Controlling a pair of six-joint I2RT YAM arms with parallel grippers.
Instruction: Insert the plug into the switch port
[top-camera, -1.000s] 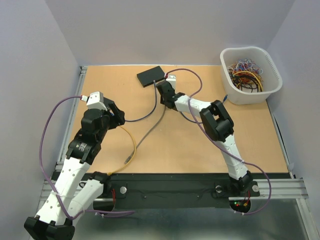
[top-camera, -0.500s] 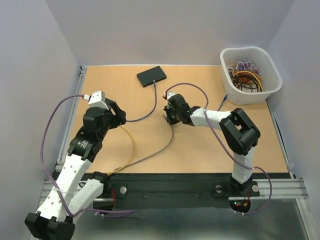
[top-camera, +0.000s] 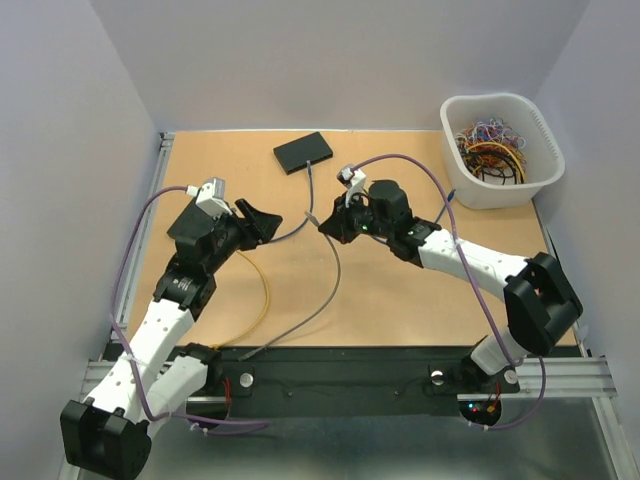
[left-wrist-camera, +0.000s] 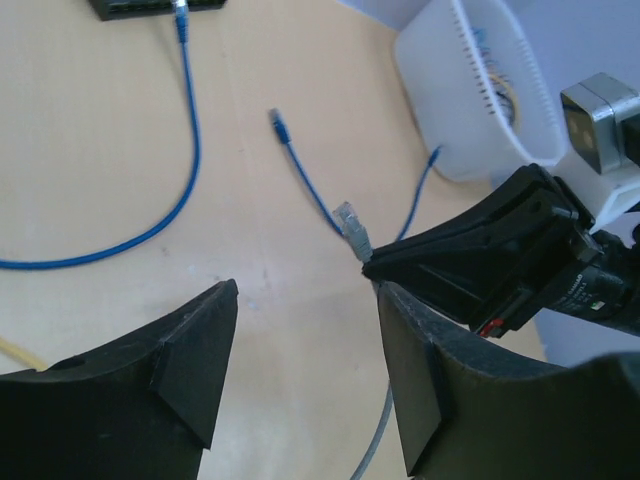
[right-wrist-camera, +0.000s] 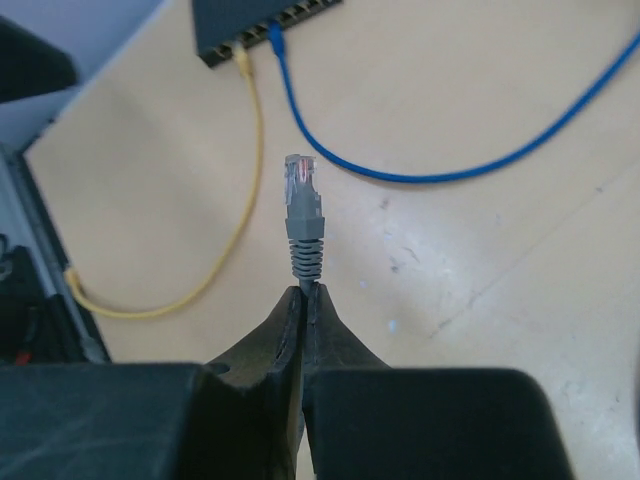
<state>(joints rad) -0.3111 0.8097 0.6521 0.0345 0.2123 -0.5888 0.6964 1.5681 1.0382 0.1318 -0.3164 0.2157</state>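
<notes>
Your right claw (right-wrist-camera: 303, 292) is pinched on the grey cable (top-camera: 335, 290) just behind the plug (right-wrist-camera: 302, 190) — held above the worktop (top-camera: 400, 300), apart from the switch (top-camera: 303, 152); your left claw (left-wrist-camera: 307, 295) gapes wide beside it.

Pale lilac walls (top-camera: 350, 60) close the tan table (top-camera: 400, 300) on three sides, the back wall well beyond the left fingers (left-wrist-camera: 190, 350) and the right fingers (right-wrist-camera: 250, 360). Aluminium rails (top-camera: 160, 160) edge the table, one off to the left of the left fingers, one along the near side. The light is even, with soft shadows.
</notes>
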